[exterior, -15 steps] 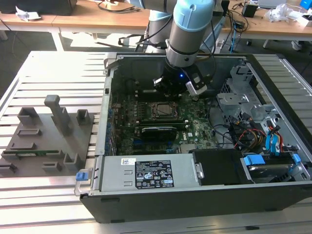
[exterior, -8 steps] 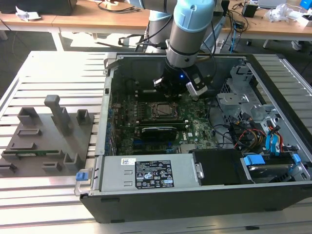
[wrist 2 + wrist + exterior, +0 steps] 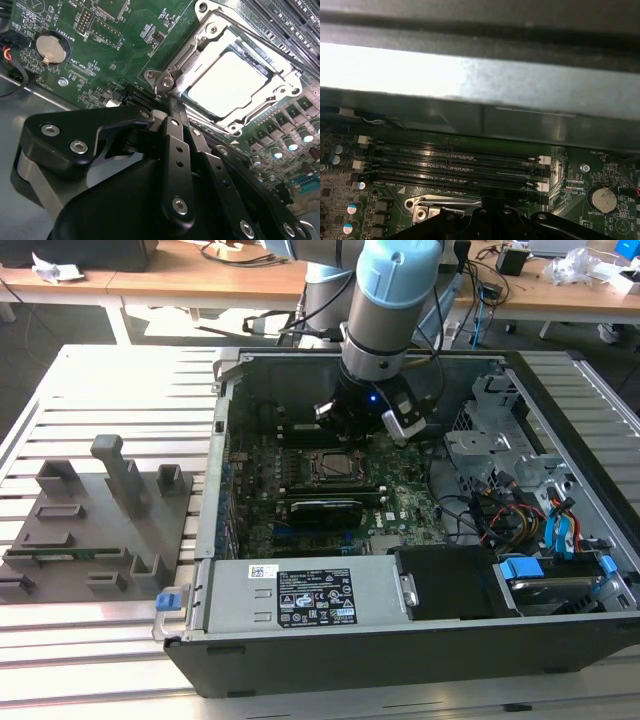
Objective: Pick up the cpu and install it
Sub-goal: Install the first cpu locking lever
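The cpu (image 3: 230,85) lies flat in the socket on the green motherboard, its pale metal top showing through the silver load plate (image 3: 200,45) that lies around it. In the exterior view the cpu (image 3: 329,468) sits mid-board inside the open computer case. My gripper (image 3: 350,432) hangs just behind the socket, low over the board. In the second wrist view the gripper (image 3: 169,111) has its black fingers (image 3: 175,150) drawn together, the tips at the socket's hinge corner, with nothing seen between them. Its black body (image 3: 485,222) shows in the first wrist view beside the socket's metal edge (image 3: 445,202).
Memory slots (image 3: 455,165) run alongside the socket, with the case wall (image 3: 470,85) beyond them. A coin battery (image 3: 50,50) sits on the board. The power supply (image 3: 300,600) lines the case front, drive cage and cables (image 3: 520,500) the exterior view's right, a grey fixture (image 3: 100,520) the left.
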You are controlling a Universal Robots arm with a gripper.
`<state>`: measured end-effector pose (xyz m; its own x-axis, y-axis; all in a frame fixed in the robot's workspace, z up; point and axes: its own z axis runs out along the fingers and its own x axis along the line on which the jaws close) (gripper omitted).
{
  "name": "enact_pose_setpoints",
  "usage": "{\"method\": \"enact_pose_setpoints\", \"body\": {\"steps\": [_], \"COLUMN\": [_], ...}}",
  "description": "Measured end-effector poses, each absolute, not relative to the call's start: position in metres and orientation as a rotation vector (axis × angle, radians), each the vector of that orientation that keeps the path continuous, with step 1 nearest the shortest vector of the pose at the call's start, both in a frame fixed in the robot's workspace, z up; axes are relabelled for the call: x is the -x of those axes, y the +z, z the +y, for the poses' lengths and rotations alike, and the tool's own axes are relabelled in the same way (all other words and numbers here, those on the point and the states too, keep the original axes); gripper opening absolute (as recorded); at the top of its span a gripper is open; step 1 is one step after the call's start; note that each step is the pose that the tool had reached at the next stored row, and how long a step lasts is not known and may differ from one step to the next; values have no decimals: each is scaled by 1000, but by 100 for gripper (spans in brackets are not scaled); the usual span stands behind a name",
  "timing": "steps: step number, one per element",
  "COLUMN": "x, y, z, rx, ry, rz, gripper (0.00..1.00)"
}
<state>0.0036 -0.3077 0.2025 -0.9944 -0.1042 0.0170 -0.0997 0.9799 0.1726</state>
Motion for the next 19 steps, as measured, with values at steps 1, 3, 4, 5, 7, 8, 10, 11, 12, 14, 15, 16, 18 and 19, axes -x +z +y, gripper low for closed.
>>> {"method": "enact_pose_setpoints", "body": {"steps": [1, 3, 4, 5, 7, 8, 10, 11, 12, 14, 15, 16, 18, 19], "x": [-4, -4, -4, -4, -4, -4, -4, -4, -4, -4, -3, -3, 1, 3], "y": [202, 201, 201, 201, 201, 200, 200, 200, 201, 203, 205, 205, 205, 205], "z": [-308, -308, -308, -308, -308, -308, -308, -308, -308, -308, -308, -308, -308, -308], "rx": [-160, -160, -160, -160, -160, -160, -160, -160, -160, -160, -160, -160, -160, -160], "ry": [-268, -269, -268, -268, -268, -268, -268, -268, -269, -269, -269, -269, -282, -286], "rz": [-3100, -3100, -3100, -3100, -3100, -3100, -3100, -3100, -3100, -3100, -3101, -3102, -3102, -3102], "gripper": [11, 11, 11, 11, 11, 11, 11, 11, 11, 11, 11, 11, 11, 11]}}
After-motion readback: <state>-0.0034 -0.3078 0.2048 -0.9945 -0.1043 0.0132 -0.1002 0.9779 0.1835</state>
